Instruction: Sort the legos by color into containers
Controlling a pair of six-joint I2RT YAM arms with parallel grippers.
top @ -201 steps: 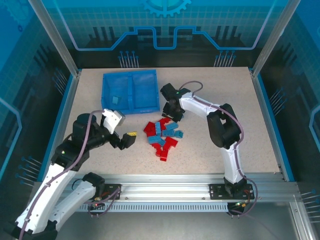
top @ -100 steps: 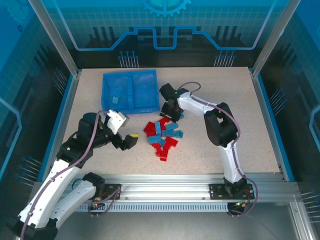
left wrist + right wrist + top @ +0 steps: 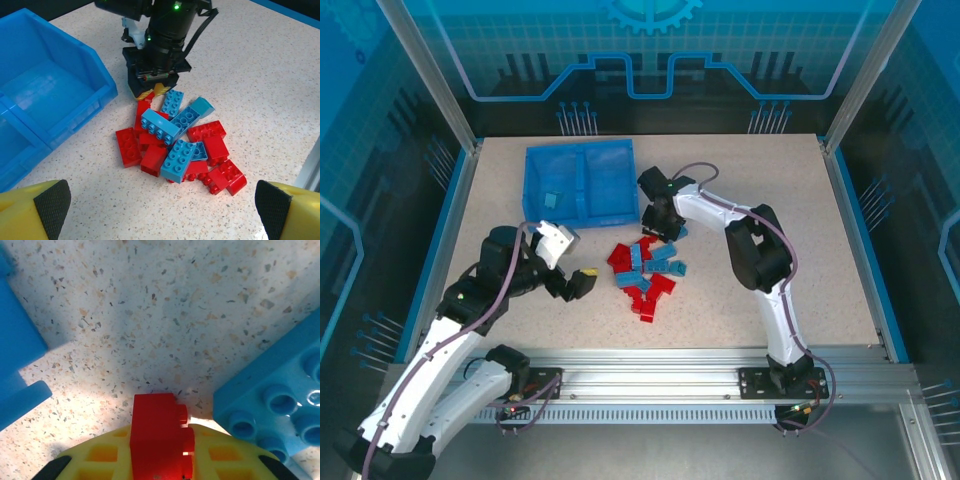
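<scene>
While scanning near to far, found left gripper (image 3: 570,262) well above table (image 3: 750,180), jaws spread wide w/ nothing betw. them, just left of the loose legos (image 3: 180,145), red and light blue in one heap at centre. Found right gripper (image 3: 152,92) at heap's far edge, pointed down, clamped on a red brick (image 3: 156,425). Beyond, saw tray (image 3: 535,185) at far left, close to right gripper, w/ a light-blue brick (image 3: 552,199) in its left compartment.

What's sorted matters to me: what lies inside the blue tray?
In the tray, the left compartment holds a light blue brick, perhaps two; no red shows. Its near wall hides some floor.
</scene>
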